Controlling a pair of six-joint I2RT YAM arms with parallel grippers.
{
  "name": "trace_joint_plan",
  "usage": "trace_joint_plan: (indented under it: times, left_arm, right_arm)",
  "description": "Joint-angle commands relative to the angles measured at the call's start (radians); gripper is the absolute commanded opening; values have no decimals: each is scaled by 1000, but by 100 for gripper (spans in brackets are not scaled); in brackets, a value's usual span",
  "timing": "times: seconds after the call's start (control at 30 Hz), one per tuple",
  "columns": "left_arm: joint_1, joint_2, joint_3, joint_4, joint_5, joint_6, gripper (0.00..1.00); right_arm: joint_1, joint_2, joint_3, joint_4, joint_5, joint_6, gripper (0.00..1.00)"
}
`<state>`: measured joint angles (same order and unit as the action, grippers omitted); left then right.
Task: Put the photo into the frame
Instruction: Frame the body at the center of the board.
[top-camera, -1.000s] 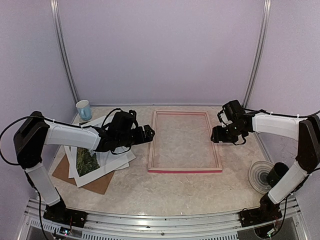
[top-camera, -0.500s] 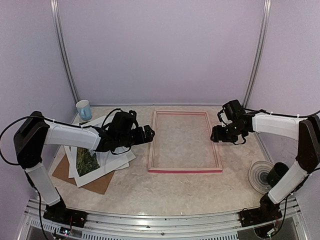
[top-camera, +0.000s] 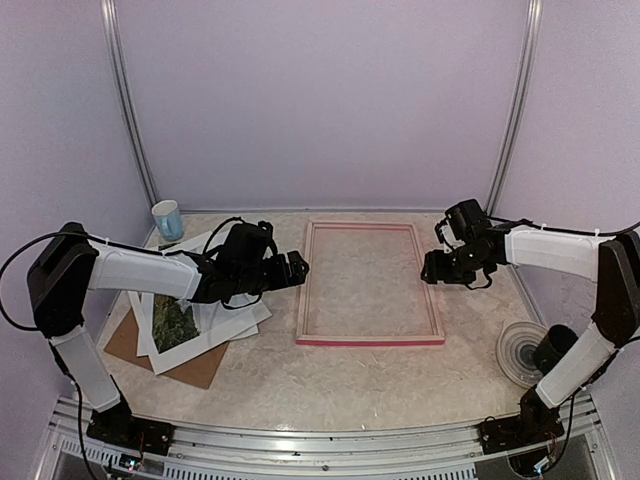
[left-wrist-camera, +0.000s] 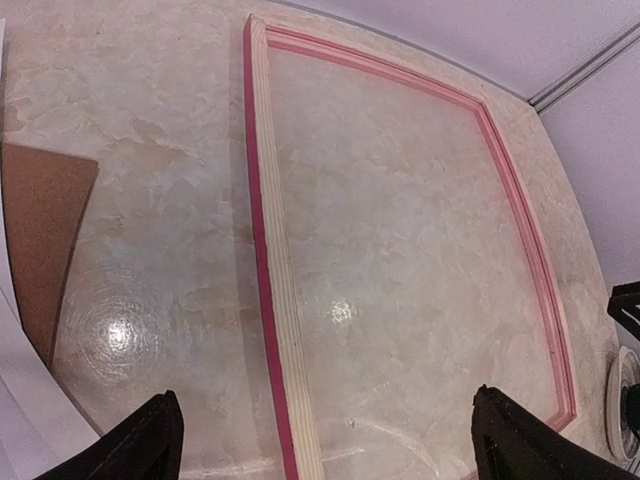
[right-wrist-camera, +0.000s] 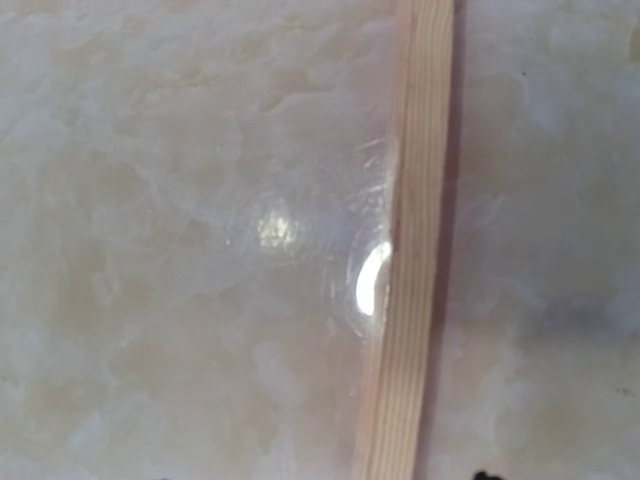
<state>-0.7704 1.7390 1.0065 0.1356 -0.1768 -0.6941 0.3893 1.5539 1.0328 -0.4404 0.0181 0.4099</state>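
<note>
the photo (top-camera: 175, 322) sits among white mats (top-camera: 228, 322), partly under my left arm (top-camera: 140, 270), beside the frame (top-camera: 369, 340). left gripper (left-wrist-camera: 335, 440) is spread wide; right gripper (top-camera: 430, 270), i can't tell.

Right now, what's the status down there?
Left tool open, empty, by frame left rail. Right tool at right rail, state unclear. Photo at far left among white sheets; frame empty.

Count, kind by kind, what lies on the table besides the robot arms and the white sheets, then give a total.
Frame: 1
Photo: 1
Brown board: 1
Cup: 2
Round disc: 1
Total: 6
</note>
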Motion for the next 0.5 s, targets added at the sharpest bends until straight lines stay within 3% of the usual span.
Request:
trace_joint_plan:
  times: [0.0,0.47]
  left_arm:
    - [-4,6,32,-23,-29,6,99]
    - [-7,15,30,-30,-16,11,99]
  right_arm:
    - [-8,-15,-14,21,-4,10,64]
    - [-9,-5,-30,38,-10,14,64]
